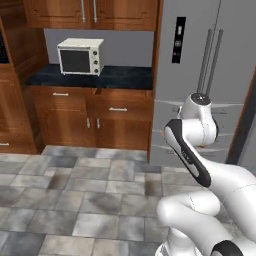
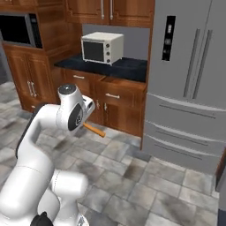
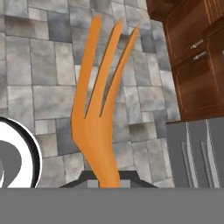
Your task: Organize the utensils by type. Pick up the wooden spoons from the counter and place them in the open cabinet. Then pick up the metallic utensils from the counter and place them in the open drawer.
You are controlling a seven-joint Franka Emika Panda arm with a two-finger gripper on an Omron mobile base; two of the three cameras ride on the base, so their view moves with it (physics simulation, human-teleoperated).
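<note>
My gripper is shut on the handle of a wooden fork, an orange-brown one with three long prongs that point away from the hand over the tiled floor. From the right base view the fork sticks out past the white wrist, low in front of the wooden cabinets. The dark counter lies well beyond the hand, by the fridge. Under it one drawer looks pulled out a little. The metallic utensils and the open cabinet are out of view.
A white toaster oven stands on the counter. A tall grey fridge rises at the right, and a built-in microwave sits at the left. Grey floor tiles stretch between the base and the cabinets.
</note>
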